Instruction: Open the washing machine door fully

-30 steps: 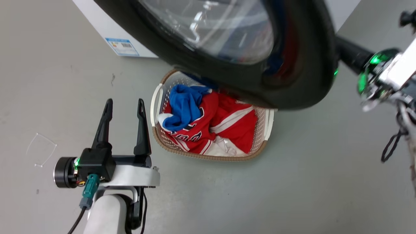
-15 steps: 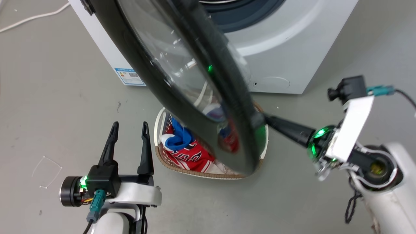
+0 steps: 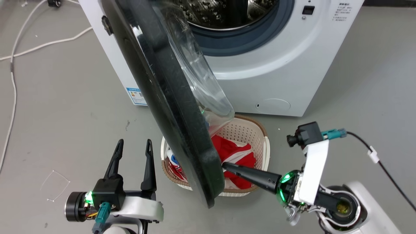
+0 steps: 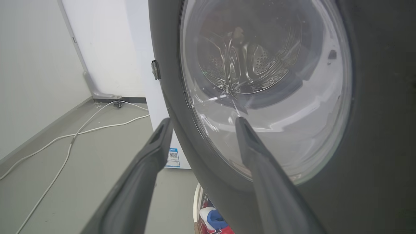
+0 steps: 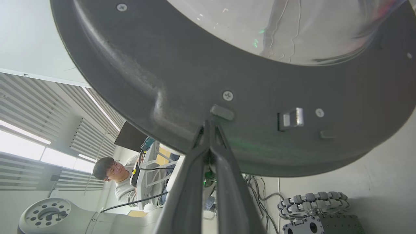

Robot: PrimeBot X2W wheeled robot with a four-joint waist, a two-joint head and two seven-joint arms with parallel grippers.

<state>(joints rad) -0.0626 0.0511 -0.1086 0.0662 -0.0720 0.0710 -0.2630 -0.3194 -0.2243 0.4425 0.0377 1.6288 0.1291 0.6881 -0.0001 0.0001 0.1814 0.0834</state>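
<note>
Quick rundown of what we're seeing. From the head camera, the washing machine door [image 3: 169, 107] is swung well out from the washing machine [image 3: 260, 81]. It hangs from its hinge on the robot's left side and is turned almost edge-on to us. Its lower edge hangs over the left half of the laundry basket [image 3: 265, 146], which holds red clothes [image 3: 234, 152]. The steel drum [image 3: 227, 13] is open to view.

The right pincer [image 3: 224, 165] has its two fingers pressed together with nothing between them, tips against the inner rim of the door. The left pincer [image 3: 135, 144] sits spread wide and empty on the door's outer side, not touching it.

The right wrist camera gives us what the head misses. That's the door's inner face with its screws, a small metal latch piece [image 5: 291, 118], and a person [image 5: 120, 182] seated in the background. The left wrist camera shows the outer face instead, with the drum visible through the glass, plus a white cable [image 4: 81, 130] on the floor.

Compared with a second ago, the head camera has shifted, so the drum and front panel are now in frame. Back then the door faced us more broadly and the basket was mostly uncovered. The left pincer's spread looks the same.
</note>
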